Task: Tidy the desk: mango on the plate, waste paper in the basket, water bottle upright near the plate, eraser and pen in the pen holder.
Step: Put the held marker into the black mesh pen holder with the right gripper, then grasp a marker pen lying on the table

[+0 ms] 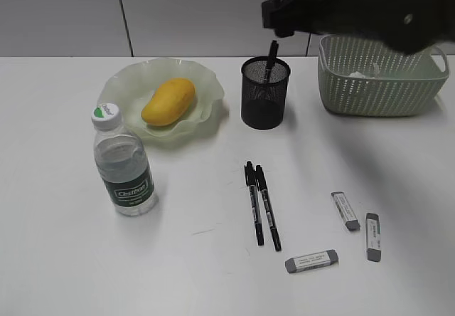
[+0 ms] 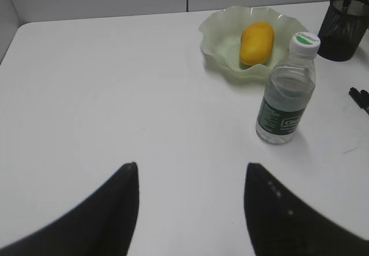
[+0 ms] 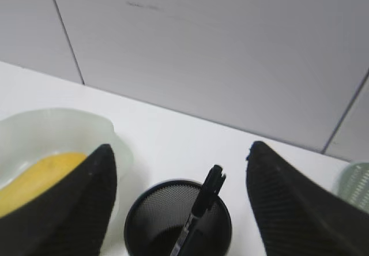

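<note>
The mango (image 1: 168, 101) lies on the green plate (image 1: 121, 81). The water bottle (image 1: 122, 165) stands upright in front of the plate. The black mesh pen holder (image 1: 264, 95) holds one black pen (image 1: 271, 58) that leans out of it. Two more black pens (image 1: 261, 203) and three grey erasers (image 1: 346, 211) lie on the desk (image 1: 57, 245). The waste paper (image 1: 359, 73) lies in the basket (image 1: 377, 92). My right gripper (image 3: 181, 149) is open and empty above the pen holder (image 3: 179, 221). My left gripper (image 2: 191, 166) is open and empty over bare desk.
The right arm (image 1: 355, 6) reaches across the back of the desk above the basket. A tiled white wall stands behind the desk. The left wrist view shows the plate (image 2: 216, 28), mango (image 2: 256, 42) and bottle (image 2: 285, 97) far right of my left gripper.
</note>
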You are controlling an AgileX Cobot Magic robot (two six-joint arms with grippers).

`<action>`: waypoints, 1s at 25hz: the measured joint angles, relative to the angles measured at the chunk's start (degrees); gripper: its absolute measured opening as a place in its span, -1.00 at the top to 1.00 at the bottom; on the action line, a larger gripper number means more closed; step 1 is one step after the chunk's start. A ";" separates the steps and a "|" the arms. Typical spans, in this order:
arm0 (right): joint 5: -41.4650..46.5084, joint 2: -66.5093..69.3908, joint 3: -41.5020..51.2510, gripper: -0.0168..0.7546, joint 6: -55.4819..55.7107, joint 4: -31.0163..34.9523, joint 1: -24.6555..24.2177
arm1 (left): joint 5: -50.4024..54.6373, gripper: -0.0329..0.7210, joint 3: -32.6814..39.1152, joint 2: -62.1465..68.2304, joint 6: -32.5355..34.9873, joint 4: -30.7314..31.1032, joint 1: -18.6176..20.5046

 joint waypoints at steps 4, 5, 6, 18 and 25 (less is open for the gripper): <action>26.46 -14.72 0.39 -0.25 -2.68 -0.47 0.00 | 0.00 -0.24 0.00 0.00 0.00 0.00 0.00; 33.39 -18.45 1.07 -0.20 -2.80 -0.47 0.00 | 0.00 -0.24 0.00 0.00 0.00 0.00 0.00; 39.01 -22.14 2.36 -0.15 -2.74 -0.47 0.00 | 0.00 -0.24 0.00 0.00 0.00 0.00 0.00; 82.28 -71.50 29.94 0.04 3.00 -1.67 0.00 | -0.07 -0.24 0.00 2.38 0.54 -0.05 0.00; 80.61 -100.81 36.78 0.05 3.05 -5.99 0.00 | -5.70 -0.24 -2.56 14.12 6.22 -1.25 0.00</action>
